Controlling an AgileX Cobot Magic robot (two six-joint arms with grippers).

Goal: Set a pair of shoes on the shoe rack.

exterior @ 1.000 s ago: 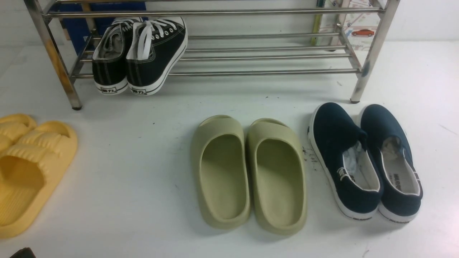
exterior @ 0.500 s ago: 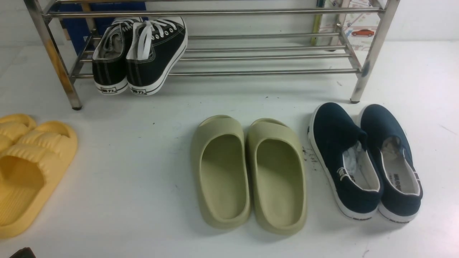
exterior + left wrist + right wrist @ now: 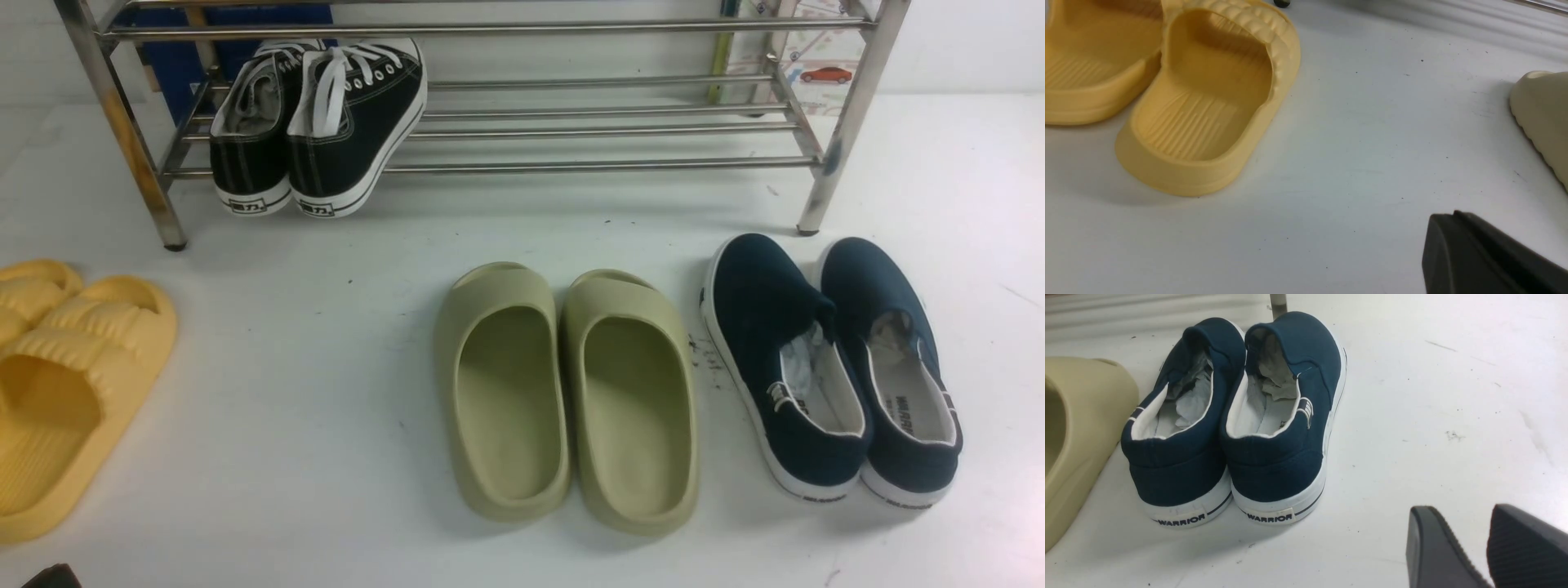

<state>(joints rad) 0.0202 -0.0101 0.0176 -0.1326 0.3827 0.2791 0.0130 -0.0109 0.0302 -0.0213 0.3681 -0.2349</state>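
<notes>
Front view: pair of black canvas lace-up sneakers (image 3: pixel 318 122) with white laces, white stitching and white soles sits on the lowest shelf at the left end of the shiny steel-tube shoe rack (image 3: pixel 588 131). Heels face the camera and overhang the front bar, and each has a small label on its heel strip. The two shoes touch side by side; the right one tilts a little. The rest of the shelf's bars are bare. On the white desk (image 3: pixel 326 327) in front: ribbed yellow foam slides (image 3: pixel 57 384) at far left, olive-green foam slides (image 3: pixel 571 400) in the middle, navy canvas slip-on shoes (image 3: pixel 833 367) with white soles at right. All three pairs are well apart from the rack.

Left wrist view: yellow slides and the edge of one olive slide show. Only one dark fingertip of the left gripper (image 3: pixel 1490 257) is in frame; jaws pressed together, holding nothing.

Right wrist view: navy slip-ons seen heel-on, paper stuffed inside, "WARRIOR" on the heel strips. Right gripper (image 3: pixel 1488 547) hangs over bare desk, jaws slightly spread with a narrow gap, nothing between them.
</notes>
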